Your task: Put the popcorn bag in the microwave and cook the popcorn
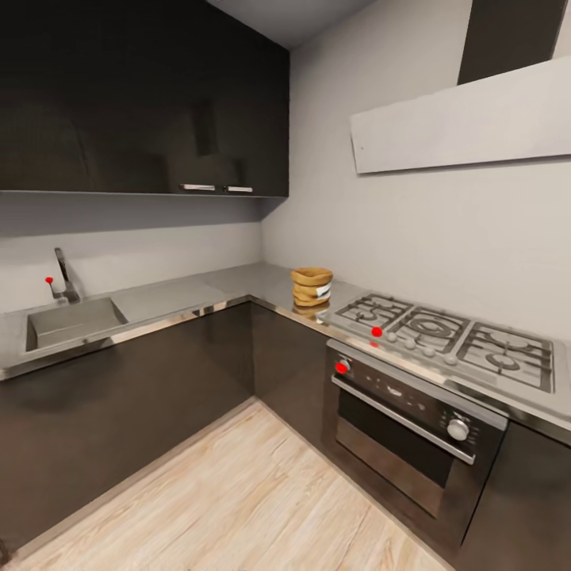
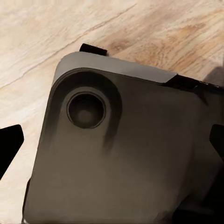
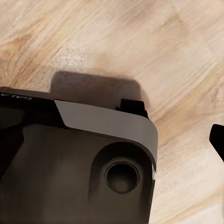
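Kitchen (image 1: 285,444) approach: bag (image 1: 311,286) on countertop (image 1: 238,281) beside hob (image 1: 444,337), still to reach; both grippers open and empty.

Head faces the countertop (image 1: 159,297) corner; both wrists look down at floor (image 2: 56,28)

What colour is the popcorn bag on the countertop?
Tan-brown, with a small white patch on its side. The popcorn bag shows best in the head view.
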`<state>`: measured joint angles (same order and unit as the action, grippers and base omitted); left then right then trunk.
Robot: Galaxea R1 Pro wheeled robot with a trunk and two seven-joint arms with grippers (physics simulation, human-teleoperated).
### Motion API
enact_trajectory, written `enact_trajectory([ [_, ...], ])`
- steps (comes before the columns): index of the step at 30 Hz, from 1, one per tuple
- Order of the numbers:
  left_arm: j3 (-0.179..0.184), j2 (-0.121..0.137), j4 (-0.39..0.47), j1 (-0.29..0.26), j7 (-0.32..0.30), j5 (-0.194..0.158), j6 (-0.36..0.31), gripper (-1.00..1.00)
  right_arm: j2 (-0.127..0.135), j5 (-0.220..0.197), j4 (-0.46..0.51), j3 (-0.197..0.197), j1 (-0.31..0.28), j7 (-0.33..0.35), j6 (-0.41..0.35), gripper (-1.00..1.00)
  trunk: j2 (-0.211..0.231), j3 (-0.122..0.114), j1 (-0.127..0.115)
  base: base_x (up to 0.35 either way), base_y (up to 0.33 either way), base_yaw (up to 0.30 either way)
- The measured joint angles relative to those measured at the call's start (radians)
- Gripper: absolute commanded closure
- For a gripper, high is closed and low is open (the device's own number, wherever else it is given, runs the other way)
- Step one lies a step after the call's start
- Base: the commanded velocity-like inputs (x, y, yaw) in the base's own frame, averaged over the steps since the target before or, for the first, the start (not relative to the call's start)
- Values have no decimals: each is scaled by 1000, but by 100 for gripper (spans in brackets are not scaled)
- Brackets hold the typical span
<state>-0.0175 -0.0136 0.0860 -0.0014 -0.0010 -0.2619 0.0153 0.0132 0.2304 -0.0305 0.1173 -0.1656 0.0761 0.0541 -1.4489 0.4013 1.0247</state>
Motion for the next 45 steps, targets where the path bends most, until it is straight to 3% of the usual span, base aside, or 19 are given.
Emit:
enact_trajectory([
  [7,1,-1,-3,0,0,-17,0,-100,0,1,0,0,0,0,0,-100,0,0,0,0,0,252],
  [18,3,-1,-4,0,-3,-19,-2,-100,4,1,0,0,0,0,9,-100,0,0,0,9,4,19],
  [45,14,0,-7,0,-9,-7,-7,-100,5,4,0,0,0,3,4,-100,0,0,-1,252,199,0],
])
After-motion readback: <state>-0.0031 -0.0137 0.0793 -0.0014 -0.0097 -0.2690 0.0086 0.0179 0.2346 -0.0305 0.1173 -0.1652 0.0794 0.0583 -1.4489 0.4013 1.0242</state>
